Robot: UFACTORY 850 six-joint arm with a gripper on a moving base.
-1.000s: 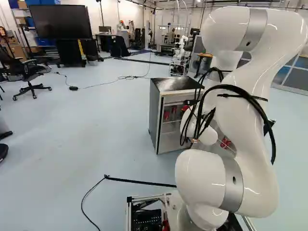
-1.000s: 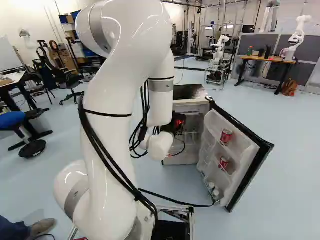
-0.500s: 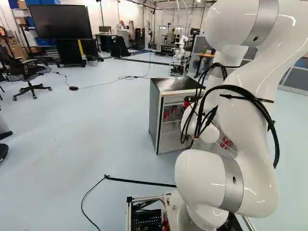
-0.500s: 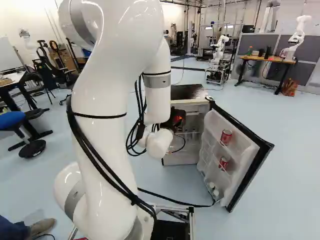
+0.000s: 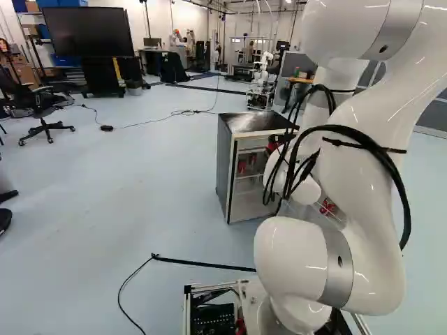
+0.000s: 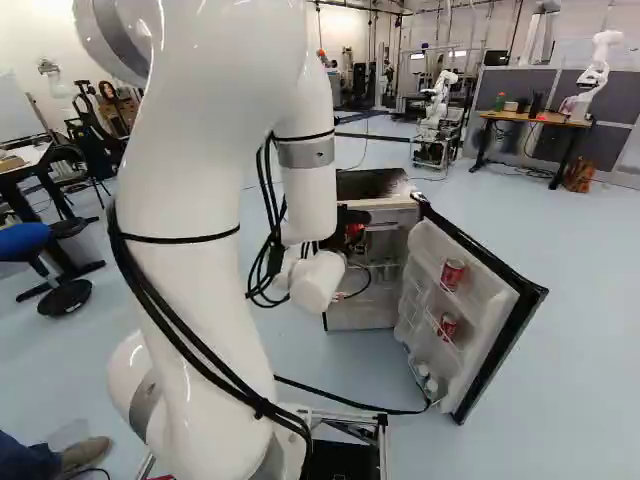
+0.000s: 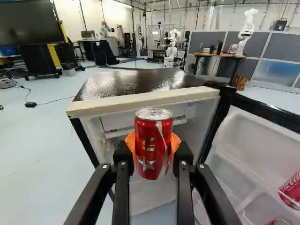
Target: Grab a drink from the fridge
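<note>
Before the opening of the fridge [image 7: 129,85], a red can [image 7: 153,143] is held upright, clamped from both sides between the orange pads [image 7: 131,141] of the black gripper [image 6: 352,230]. Behind the can, part of the white interior and its shelving is hidden, and the pale front edge of the fridge's top is crossed by the can's lid.

To one side, the way is bounded by the door [image 6: 515,295], swung wide open. On its racks two more red cans [image 6: 452,273] are carried, one above the other, with white bottles [image 6: 426,378] below. Across the floor at the door's foot, a black strap [image 6: 350,401] is stretched; black cables [image 6: 268,262] are looped beside the white arm [image 6: 190,210].

Farther off, another robot [image 6: 437,105] is seen beyond the fridge, near a desk [image 6: 540,120]. At the left of the left base view, an office chair [image 5: 43,115] and a large screen [image 5: 87,31] can be made out — both well apart from the fridge.
</note>
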